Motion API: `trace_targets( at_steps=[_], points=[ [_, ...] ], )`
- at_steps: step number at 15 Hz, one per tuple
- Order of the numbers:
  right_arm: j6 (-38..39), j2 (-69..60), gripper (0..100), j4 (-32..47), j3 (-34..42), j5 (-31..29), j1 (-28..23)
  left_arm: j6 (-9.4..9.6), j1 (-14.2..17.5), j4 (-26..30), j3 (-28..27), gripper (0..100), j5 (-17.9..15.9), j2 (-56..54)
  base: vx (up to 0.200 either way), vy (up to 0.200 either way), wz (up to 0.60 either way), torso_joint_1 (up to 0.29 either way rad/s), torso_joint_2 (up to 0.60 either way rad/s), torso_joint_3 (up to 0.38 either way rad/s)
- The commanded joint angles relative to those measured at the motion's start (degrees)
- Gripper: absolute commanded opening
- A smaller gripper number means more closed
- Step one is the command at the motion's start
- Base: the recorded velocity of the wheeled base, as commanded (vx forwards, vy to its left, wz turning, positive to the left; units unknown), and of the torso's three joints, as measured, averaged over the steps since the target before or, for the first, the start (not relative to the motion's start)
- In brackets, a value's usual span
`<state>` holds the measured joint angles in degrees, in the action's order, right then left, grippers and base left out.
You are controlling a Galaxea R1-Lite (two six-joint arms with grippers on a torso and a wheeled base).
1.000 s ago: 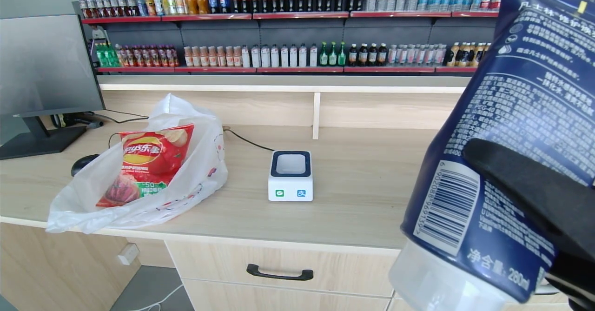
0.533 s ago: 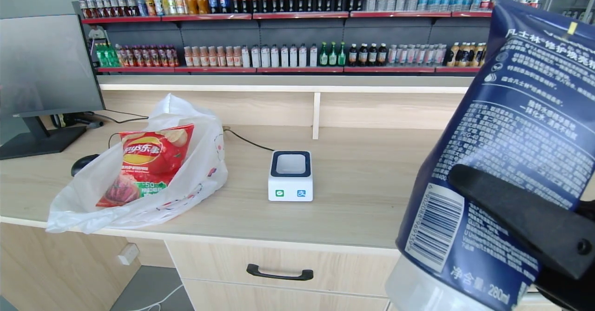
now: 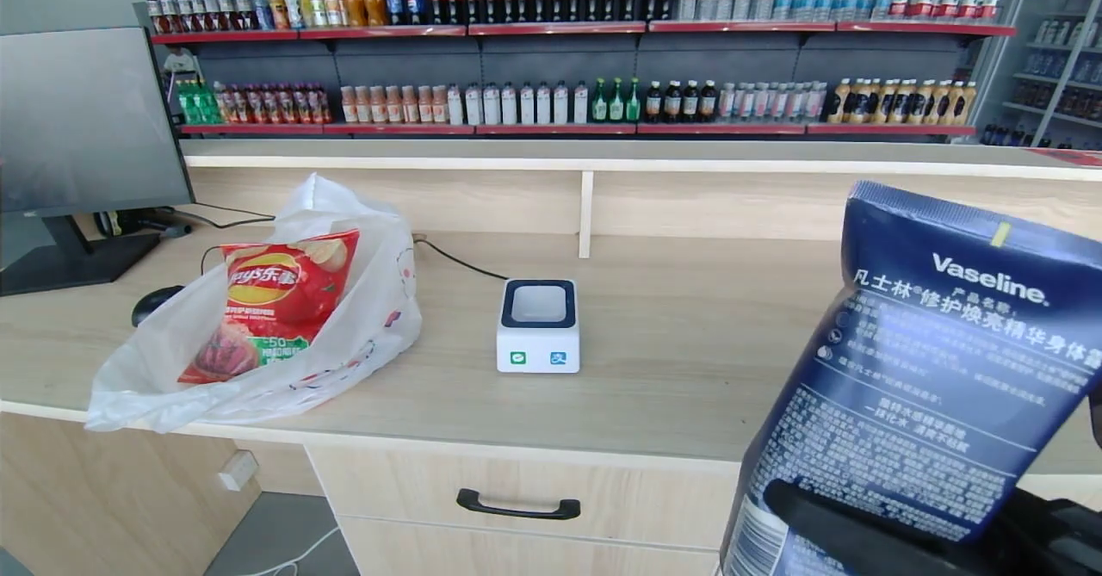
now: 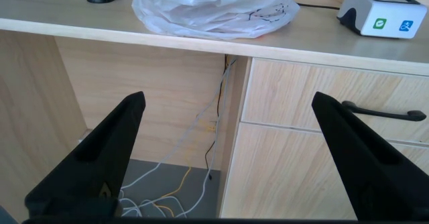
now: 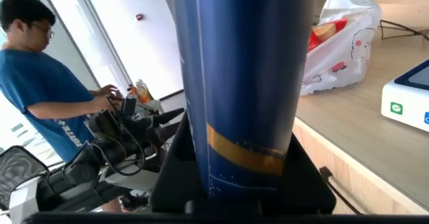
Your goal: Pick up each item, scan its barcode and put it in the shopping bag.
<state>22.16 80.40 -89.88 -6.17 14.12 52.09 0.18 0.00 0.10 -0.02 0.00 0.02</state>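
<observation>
Lowered: body lotion tube (image 3: pixel 938 369) sits lower than a second ago, barcode nearly out of sight | my left gripper (image 4: pixel 228 100) spread wide, empty, in front of counter (image 3: pixel 689 387) | shopping bag (image 3: pixel 379 318) on counter, holding chips bag (image 3: pixel 275 300) | scanner (image 3: pixel 538 326) centre, window up | my right gripper (image 5: pixel 242 184) clamps the tube's cap end, well right of scanner; scan judged pending.

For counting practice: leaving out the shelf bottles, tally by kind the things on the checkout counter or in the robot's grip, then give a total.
Chips bags: 1, red chips bag, inside the shopping bag
Lotion tubes: 1, blue lotion tube, in the right gripper
Shopping bags: 1
Barcode scanners: 1
Computer mice: 1
Monitors: 1
Total: 6
</observation>
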Motion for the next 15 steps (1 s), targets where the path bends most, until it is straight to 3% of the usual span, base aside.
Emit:
trace_targets(
  at_steps=[1, 5, 6, 10, 12, 15],
  points=[
    [-3.44, 0.29, 0, -0.12, 3.88, -0.76, -0.32, -0.01, 0.0, -0.01, -0.06, 100, 0.0, -0.02, 0.0, 0.0, 0.0, 0.0, 0.0, 0.0],
    [-11.26, 1.08, 0, -0.12, 6.08, -8.93, -1.82, -0.01, 0.0, -0.01, -0.06, 100, 0.0, -0.02, 0.0, 0.0, 0.0, 0.0, 0.0, 0.0],
    [-13.64, 1.17, 0, -0.12, 6.08, -13.33, -4.81, -0.01, 0.0, -0.01, -0.06, 100, 0.0, -0.02, 0.0, 0.0, 0.0, 0.0, 0.0, 0.0],
    [-26.03, 4.07, 0, -0.12, 5.55, -15.79, -19.92, -0.01, 0.0, -0.01, -0.06, 100, 0.0, -0.02, 0.0, 0.0, 0.0, 0.0, 0.0, 0.0],
    [-26.21, 4.15, 0, -0.12, 5.38, -15.79, -20.8, -0.01, 0.0, -0.01, 0.02, 100, 0.0, -0.02, 0.0, 0.0, 0.0, 0.0, 0.0, 0.0],
    [-25.68, 3.27, 0, -0.12, 5.2, -15.79, -20.89, 0.08, 0.0, -0.01, 0.02, 100, 0.0, -0.02, 0.0, 0.2, 0.0, -0.002, 0.0, 0.001]
  ],
)
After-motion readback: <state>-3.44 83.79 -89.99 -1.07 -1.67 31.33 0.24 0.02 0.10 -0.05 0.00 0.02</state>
